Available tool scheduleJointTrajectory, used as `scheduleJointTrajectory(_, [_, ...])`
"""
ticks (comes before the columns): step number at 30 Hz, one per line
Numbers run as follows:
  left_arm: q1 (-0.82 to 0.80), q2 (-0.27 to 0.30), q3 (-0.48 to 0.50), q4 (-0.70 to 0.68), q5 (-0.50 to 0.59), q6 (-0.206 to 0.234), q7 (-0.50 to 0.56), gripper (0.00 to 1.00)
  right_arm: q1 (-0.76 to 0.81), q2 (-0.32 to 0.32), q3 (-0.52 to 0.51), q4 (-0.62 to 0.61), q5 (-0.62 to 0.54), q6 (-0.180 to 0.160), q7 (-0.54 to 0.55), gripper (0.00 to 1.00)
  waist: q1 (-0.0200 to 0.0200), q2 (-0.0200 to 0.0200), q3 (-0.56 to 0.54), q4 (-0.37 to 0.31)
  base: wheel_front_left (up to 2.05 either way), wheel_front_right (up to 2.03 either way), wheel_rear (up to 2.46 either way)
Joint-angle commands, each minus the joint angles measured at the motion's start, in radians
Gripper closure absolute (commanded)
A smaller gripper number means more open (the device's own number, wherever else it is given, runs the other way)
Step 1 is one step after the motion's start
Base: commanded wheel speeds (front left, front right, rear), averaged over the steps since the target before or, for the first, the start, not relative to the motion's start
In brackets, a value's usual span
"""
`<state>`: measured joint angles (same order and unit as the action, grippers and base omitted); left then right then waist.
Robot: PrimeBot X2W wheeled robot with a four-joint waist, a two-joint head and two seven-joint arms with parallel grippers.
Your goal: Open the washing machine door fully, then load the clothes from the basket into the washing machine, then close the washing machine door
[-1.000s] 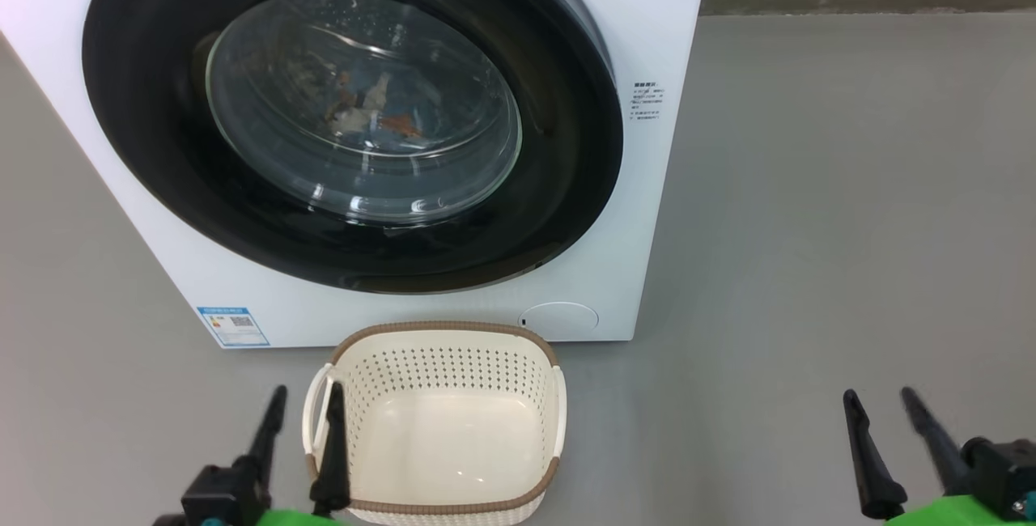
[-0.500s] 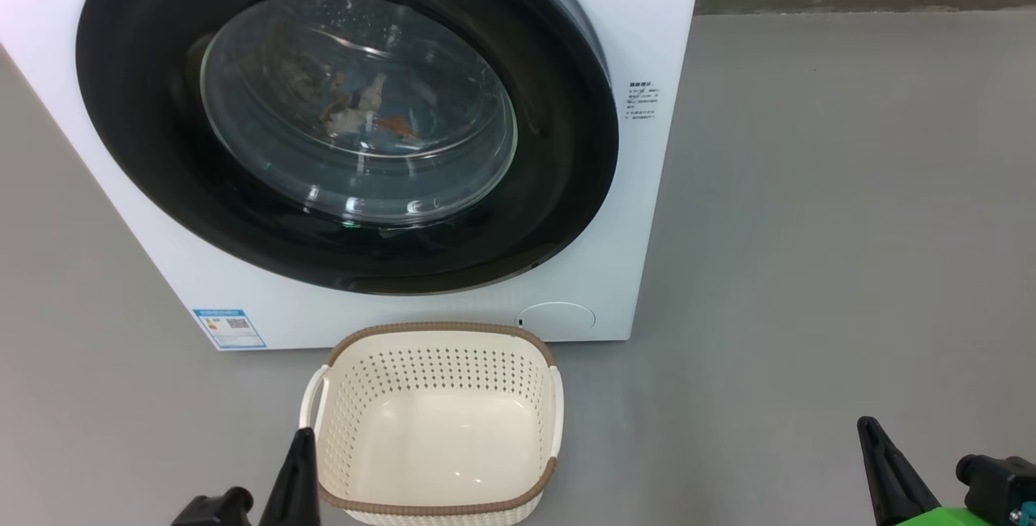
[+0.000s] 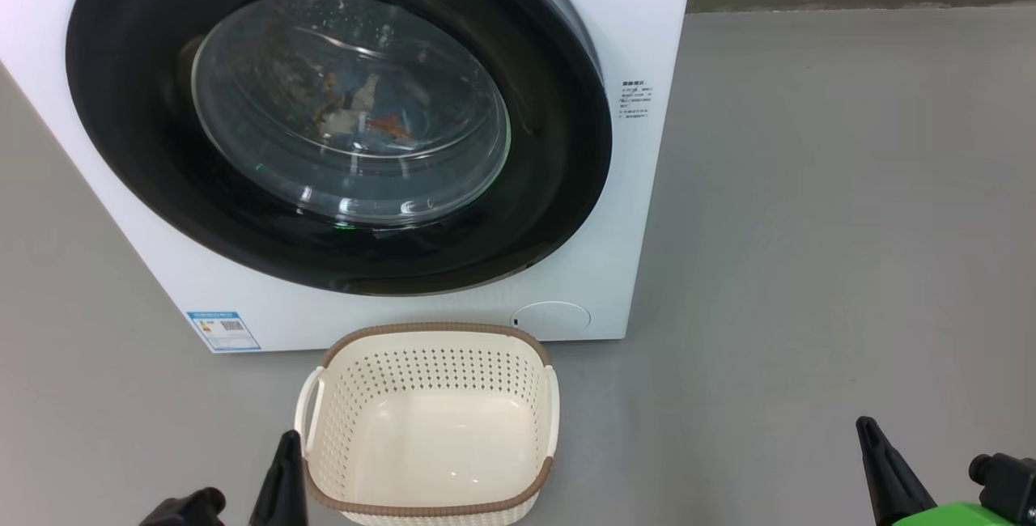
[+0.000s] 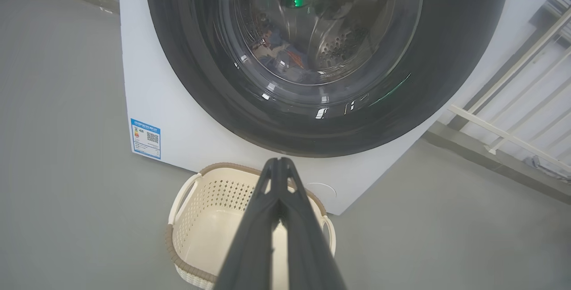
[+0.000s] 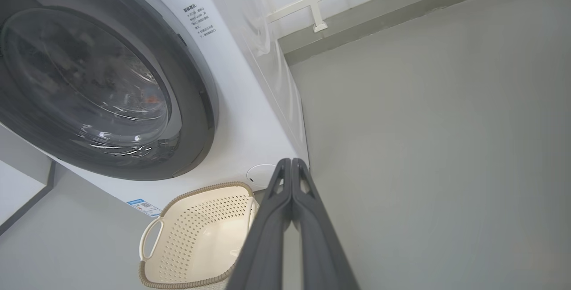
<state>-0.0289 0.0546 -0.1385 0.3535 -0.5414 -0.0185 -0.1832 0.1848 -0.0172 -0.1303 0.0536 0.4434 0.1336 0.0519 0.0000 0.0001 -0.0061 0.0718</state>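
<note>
Door status: the washing machine door (image 3: pixel 340 117) lies shut against the front of the washing machine (image 3: pixel 647 24), with its glass bowl facing out over the basket. Patterned blue fabric, judged to be the clothes (image 3: pixel 364 117), shows through the glass inside the drum. The basket (image 3: pixel 429 330) stands on the floor (image 3: pixel 809 267) just in front of the machine, below the lower edge of the door, and is bare inside.

Left end effector (image 3: pixel 286 449): fingers pressed together along their length, nothing between them. It sits low, just beside the near left corner of the basket and clear of its handle. Right end effector (image 3: pixel 870 429): fingers likewise closed on nothing, well apart from the basket to the right, over bare floor.

Key relation: the door lies ahead of and above both end effectors. The basket sits between them, much nearer the left one. The right one is nearer the right edge of the door.

Assessment: loading and closing appear complete. Whether the latch has caught cannot be determined.
</note>
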Motion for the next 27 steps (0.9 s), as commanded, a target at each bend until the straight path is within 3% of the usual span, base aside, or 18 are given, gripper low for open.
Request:
scheduleJointTrajectory(1, [-0.034, 0.005, 0.019, -0.033, -0.035, -0.008, 0.007, 1.00, -0.051, -0.012, 0.003, -0.018, 0.037, -0.001, 0.000, 1.00, 0.0000, -0.0001, 0.000, -0.001, 0.00, 0.00, 0.00])
scheduleJointTrajectory(27, [-0.046, 0.003, 0.078, -0.052, -0.297, -0.035, 0.081, 1.00, -0.112, -0.017, 0.006, 0.035, 0.323, -0.001, 0.016, 1.00, 0.0000, -0.0001, 0.002, -0.019, 0.00, 0.00, 0.00])
